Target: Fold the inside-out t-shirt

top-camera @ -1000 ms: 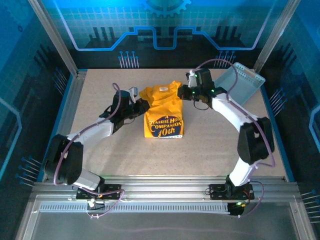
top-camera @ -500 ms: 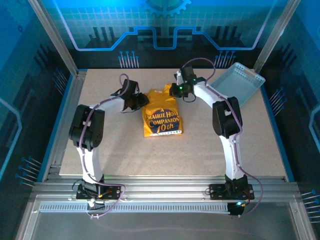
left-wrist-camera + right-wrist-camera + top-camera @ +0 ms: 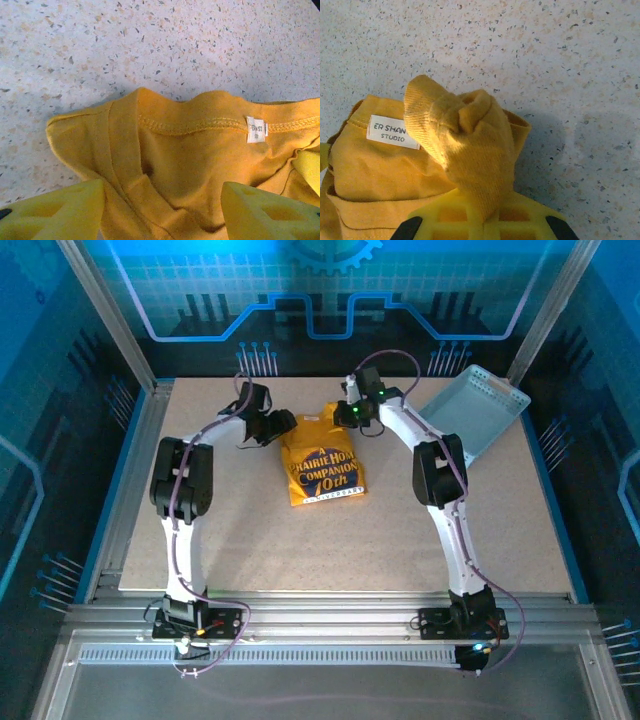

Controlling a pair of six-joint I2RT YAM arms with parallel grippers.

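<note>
The inside-out t-shirt (image 3: 322, 468) lies folded in a compact yellow bundle at mid-table, its navy print with yellow lettering facing up. My left gripper (image 3: 284, 426) is at the bundle's far-left corner. In the left wrist view the left gripper (image 3: 162, 215) stands open, its yellow fingers (image 3: 55, 210) wide apart over the t-shirt's neckline (image 3: 190, 150) and a small white tag (image 3: 256, 130). My right gripper (image 3: 346, 413) is at the far-right corner. There the right gripper (image 3: 487, 220) is shut on a bunched ribbed fold of the t-shirt (image 3: 465, 135), beside a white label (image 3: 392, 132).
A pale blue-grey perforated basket (image 3: 472, 408) sits tilted at the far right corner of the speckled table (image 3: 230, 530). Metal frame posts and rails edge the table all round.
The left gripper has opened and let go of the cloth. Both arms have reached further toward the far side, and the bundle's top edge now lies flatter.
</note>
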